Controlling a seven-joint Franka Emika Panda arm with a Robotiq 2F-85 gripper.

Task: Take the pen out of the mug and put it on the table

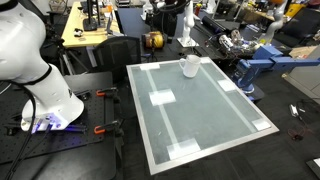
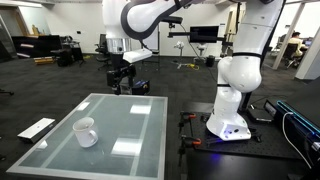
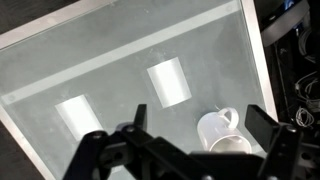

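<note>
Even indoor light, soft, low-resolution frames

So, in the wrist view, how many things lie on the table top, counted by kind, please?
White mug: 1
Total: 1

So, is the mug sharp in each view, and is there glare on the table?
Wrist view: the mug is fairly sharp, the gripper dark and blurred. In both exterior views it is tiny and soft; the table shows white patches of glare.
</note>
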